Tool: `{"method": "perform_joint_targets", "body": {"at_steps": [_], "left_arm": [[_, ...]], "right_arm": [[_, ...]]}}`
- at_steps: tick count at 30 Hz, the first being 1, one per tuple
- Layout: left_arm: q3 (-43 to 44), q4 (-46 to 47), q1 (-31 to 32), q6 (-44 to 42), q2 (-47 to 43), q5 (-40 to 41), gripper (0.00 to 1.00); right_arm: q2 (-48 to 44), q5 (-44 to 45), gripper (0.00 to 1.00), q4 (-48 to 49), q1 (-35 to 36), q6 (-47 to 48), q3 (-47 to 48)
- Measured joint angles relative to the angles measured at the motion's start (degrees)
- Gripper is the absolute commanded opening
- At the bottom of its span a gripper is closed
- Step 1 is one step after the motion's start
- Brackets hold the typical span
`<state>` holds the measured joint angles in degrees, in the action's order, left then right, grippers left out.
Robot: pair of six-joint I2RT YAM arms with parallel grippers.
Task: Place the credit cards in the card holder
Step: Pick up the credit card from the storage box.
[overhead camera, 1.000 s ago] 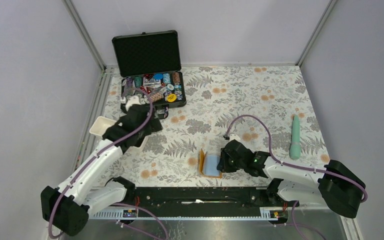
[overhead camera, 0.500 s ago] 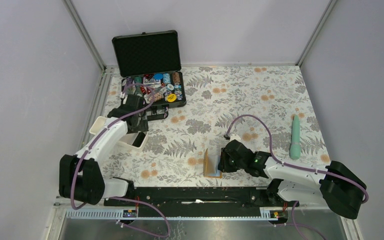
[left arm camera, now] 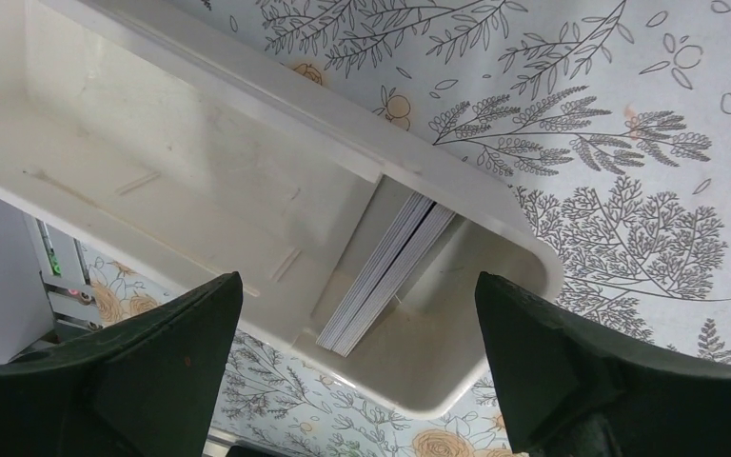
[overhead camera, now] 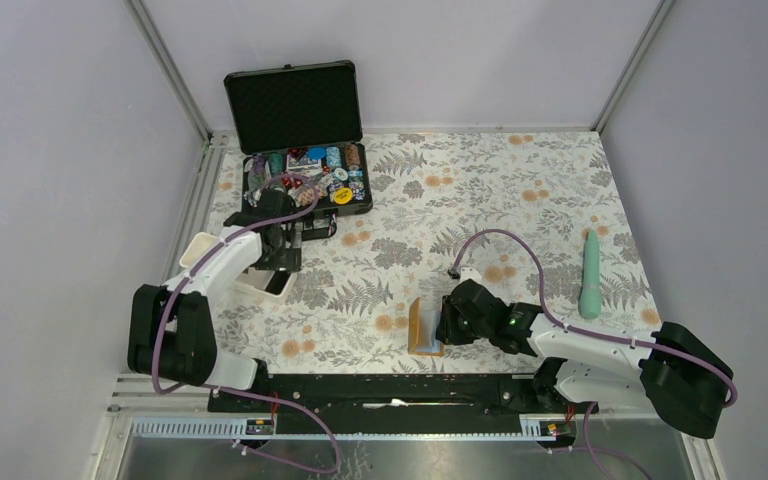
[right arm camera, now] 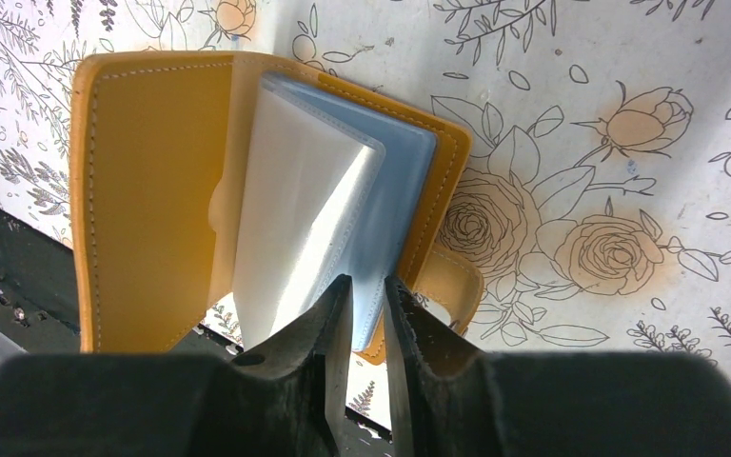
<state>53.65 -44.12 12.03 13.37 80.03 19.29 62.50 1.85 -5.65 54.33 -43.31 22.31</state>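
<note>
Left claw (left arm camera: 354, 290) has swung across floral cloth (overhead camera: 480, 190) between grey walls (overhead camera: 60, 150).

AT THE WALLET: The right gripper (right arm camera: 368, 319) pinches the near edge of a pale blue sleeve (right arm camera: 405, 190) inside the card holder (right arm camera: 152, 190) — an orange wallet lying open on the flower-printed counter (right arm camera: 581, 114). Its dark fingers stand almost together, with the sleeve's edge between them. A clear sleeve (right arm camera: 295, 219) fans up just left of the blue one — and the wallet's rounded tab (right arm camera: 452, 286) pokes out beside the right-hand finger.
</note>
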Motion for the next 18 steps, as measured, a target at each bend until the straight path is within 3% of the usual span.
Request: {"method": "perform_joint_targets", "body": {"at_steps": [7,18], "left_arm": [[1.6,-0.2,-0.3,-0.4,4.0,0.5,0.98],[1.8,-0.2,-0.3,-0.5,4.3,1.0,0.74]], "right_arm": [[0.0,0.0,0.25,0.0,0.0,0.0,0.0],[0.0,0.0,0.25,0.0,0.0,0.0,0.0]]}}
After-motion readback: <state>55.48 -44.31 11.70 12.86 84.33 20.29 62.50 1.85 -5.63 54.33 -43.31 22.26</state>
